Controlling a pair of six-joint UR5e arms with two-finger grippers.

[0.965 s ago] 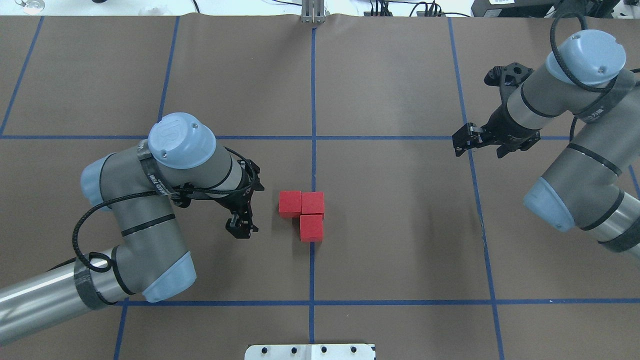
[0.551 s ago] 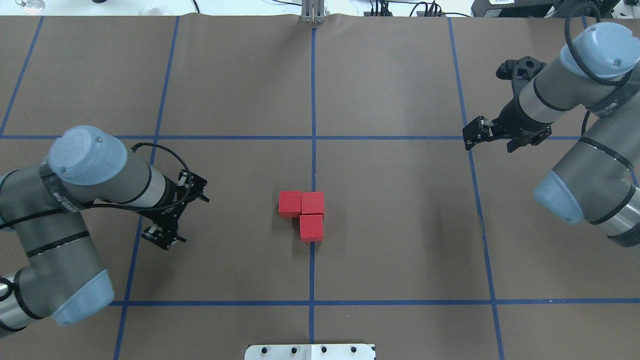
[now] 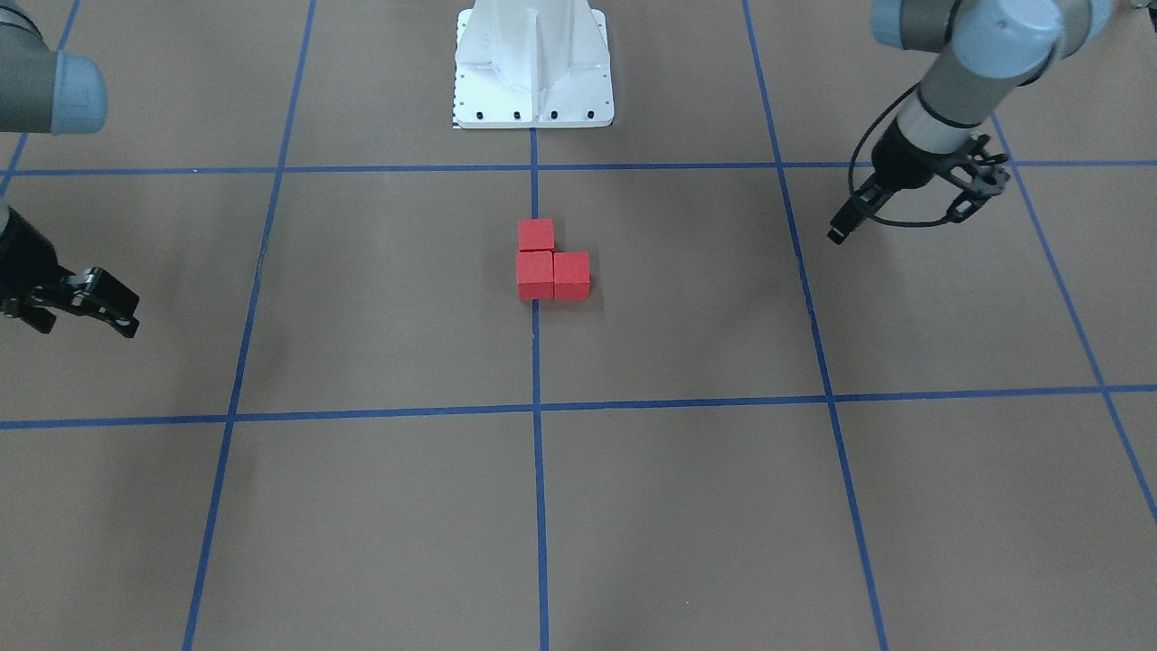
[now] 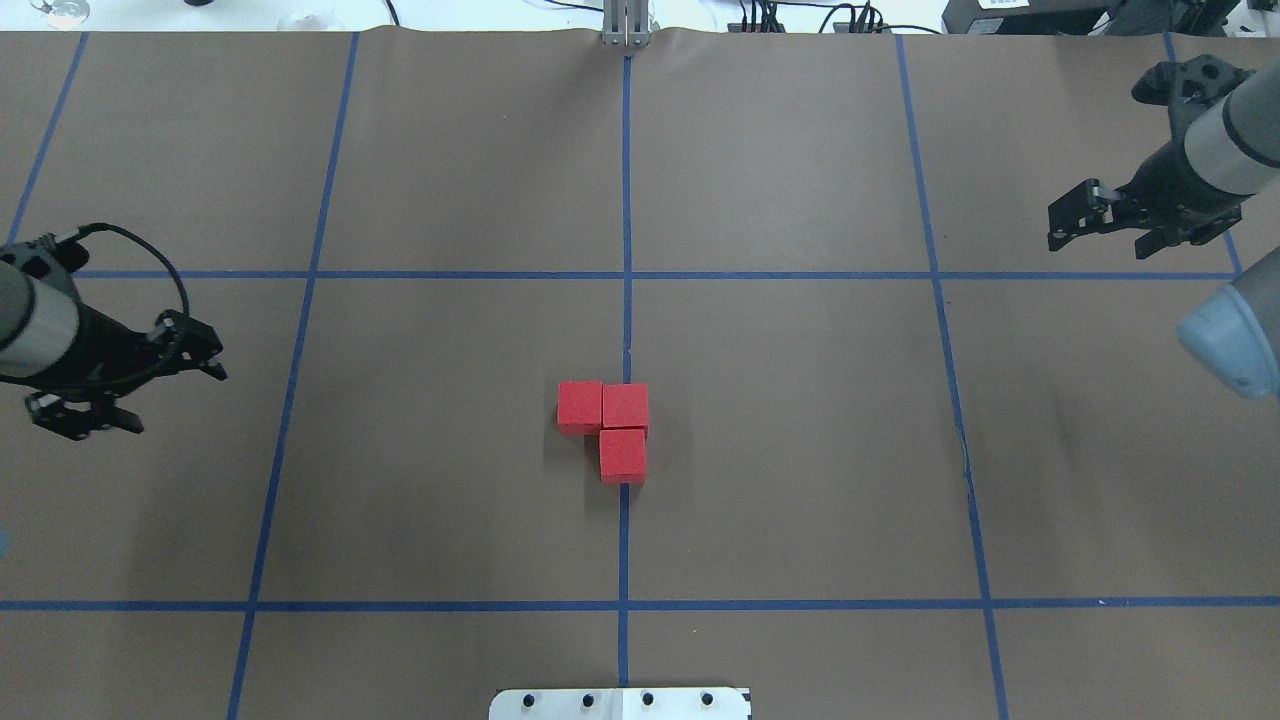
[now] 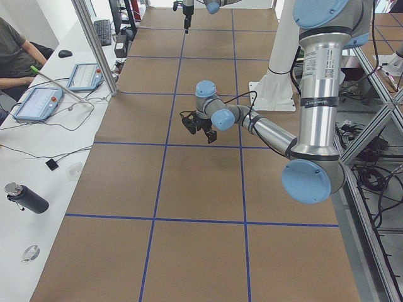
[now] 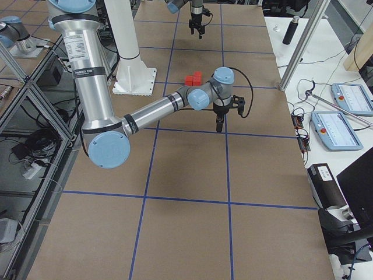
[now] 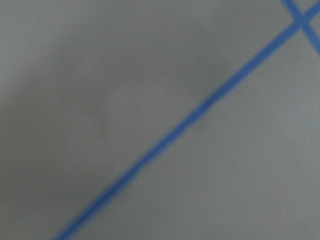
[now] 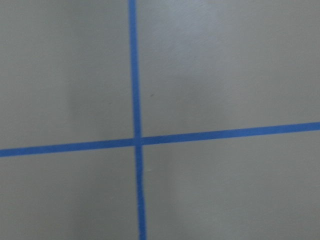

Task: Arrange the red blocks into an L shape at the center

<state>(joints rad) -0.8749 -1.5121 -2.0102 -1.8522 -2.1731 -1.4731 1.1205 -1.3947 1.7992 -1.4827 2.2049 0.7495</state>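
Three red blocks (image 4: 580, 407) (image 4: 626, 406) (image 4: 623, 455) lie touching in an L on the brown surface at the center, against the middle blue tape line (image 4: 626, 320). They also show in the front view (image 3: 536, 234) (image 3: 534, 274) (image 3: 571, 275) and the right side view (image 6: 193, 78). My left gripper (image 4: 208, 360) (image 3: 836, 235) hangs far left of them, looks open and is empty. My right gripper (image 4: 1058, 228) (image 3: 122, 316) is far to the right and back, looks open and is empty. Both wrist views show only brown surface and tape.
The white robot base (image 3: 533, 90) stands at the near middle edge, its plate (image 4: 620, 703) low in the overhead view. A metal post (image 4: 625, 25) stands at the far edge. The operators' desk with tablets (image 5: 38, 100) runs along the far side.
Both arms have drawn away from the blocks: the left gripper went far left, the right gripper went right and back. The three blocks have not moved.
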